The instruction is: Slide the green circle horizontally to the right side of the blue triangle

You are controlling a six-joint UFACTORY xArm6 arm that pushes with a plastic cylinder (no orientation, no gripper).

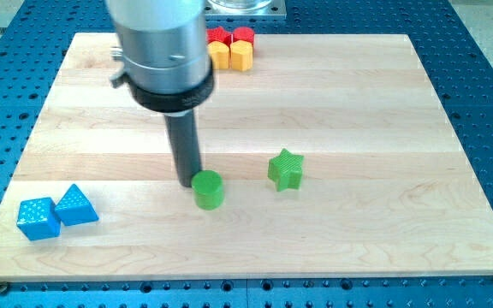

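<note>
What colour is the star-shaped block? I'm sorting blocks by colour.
Green; the star block shows clearly in the camera view.

Green circle [208,189] and green star [286,169]: bright green. Blue triangle [76,206] and blue cube [38,218]: light blue, white-speckled. Red blocks [231,36] above yellow blocks [230,56]. Board [358,111]: pale wood, grain stripes. Rod's tip [188,181]: dark grey.

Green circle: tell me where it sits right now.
The green circle sits just below the board's centre, against my tip on its left, with the green star to its right.
</note>
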